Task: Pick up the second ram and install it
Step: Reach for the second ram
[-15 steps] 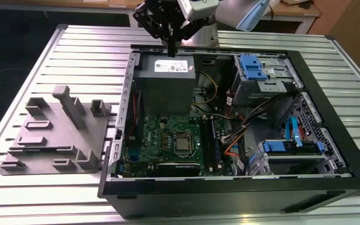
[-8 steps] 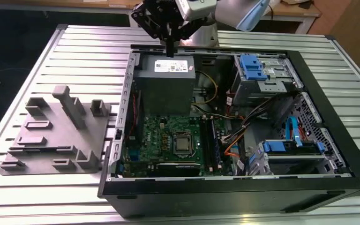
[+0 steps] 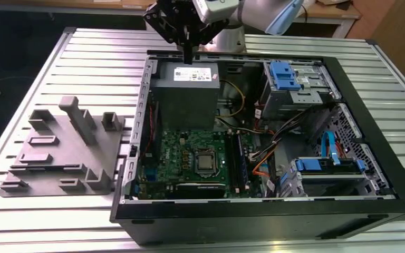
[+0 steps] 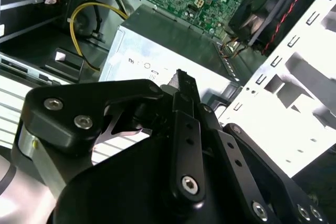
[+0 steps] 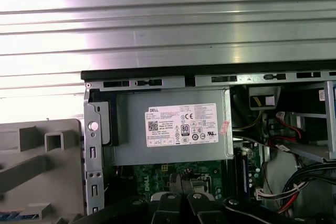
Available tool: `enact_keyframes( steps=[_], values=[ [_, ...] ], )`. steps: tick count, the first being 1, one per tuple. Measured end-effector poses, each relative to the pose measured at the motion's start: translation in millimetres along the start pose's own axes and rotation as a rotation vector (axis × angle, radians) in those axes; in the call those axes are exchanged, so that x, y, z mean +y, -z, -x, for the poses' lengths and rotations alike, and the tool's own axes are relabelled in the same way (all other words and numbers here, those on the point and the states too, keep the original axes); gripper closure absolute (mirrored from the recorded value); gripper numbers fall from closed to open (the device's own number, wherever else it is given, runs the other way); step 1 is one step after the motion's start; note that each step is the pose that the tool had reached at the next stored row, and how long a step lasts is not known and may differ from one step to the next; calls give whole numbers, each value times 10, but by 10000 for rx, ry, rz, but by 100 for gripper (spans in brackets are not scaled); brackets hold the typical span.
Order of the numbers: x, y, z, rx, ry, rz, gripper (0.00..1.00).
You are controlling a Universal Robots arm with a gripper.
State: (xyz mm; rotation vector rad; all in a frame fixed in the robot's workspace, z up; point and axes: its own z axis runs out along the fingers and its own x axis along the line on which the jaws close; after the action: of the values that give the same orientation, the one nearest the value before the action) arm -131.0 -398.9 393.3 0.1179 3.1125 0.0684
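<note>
One tool (image 3: pixel 187 61) hangs above the open case (image 3: pixel 259 221) on a slatted table (image 3: pixel 90 52).

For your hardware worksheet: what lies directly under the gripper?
The grey power supply, white label facing up, lies below the gripper inside the open case. Whatever sits beneath the supply is covered.

Gripper (image 4: pixel 184 85) is built from matte black linkage plates, pinned with silver socket-head screws (image 4: pixel 189 183). Arm (image 3: pixel 255 13) is seen in the exterior view in silver-grey tube sections, with a light blue joint cap (image 3: pixel 287 17) fitted.
</note>
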Motion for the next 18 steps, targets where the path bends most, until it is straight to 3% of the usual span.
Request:
enact_keyframes(
  steps=[18],
  values=[
    [-18,-2,-231,0,-2,1,93]
  ],
)
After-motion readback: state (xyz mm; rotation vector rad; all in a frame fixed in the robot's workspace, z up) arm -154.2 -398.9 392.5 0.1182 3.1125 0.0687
